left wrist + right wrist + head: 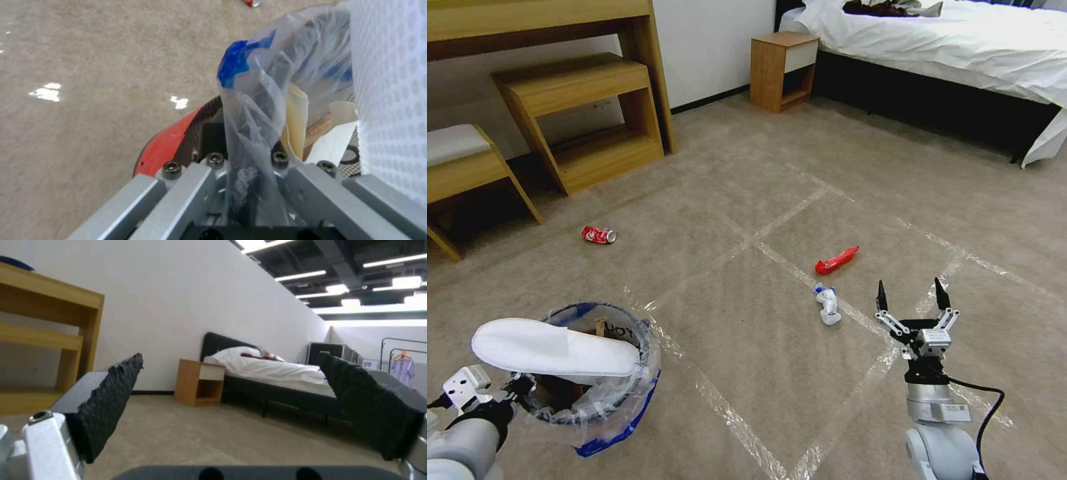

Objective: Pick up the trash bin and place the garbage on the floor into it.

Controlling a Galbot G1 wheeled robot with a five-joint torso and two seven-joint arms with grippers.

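Left claw [517, 390] nearest, clamped on the light, bag-lined trash bin [602, 393] rim, slipper [554, 348] overhanging; right claw [912, 298] open near soft crumpled tissue [828, 305] on floor [747, 373]: pinch its middle.

Floor [747, 167]: matt short-pile carpet with glossy clear tape strips [794, 267]. Trash bin [627, 407]: crinkled clear plastic liner. Slipper [554, 348]: white textured cloth.

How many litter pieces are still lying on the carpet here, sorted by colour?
Red: 2, the red can and the red wrapper
White with blue: 1, the crumpled piece
Total: 3 on the floor

Not counted: the white slipper resting across the trash bin.
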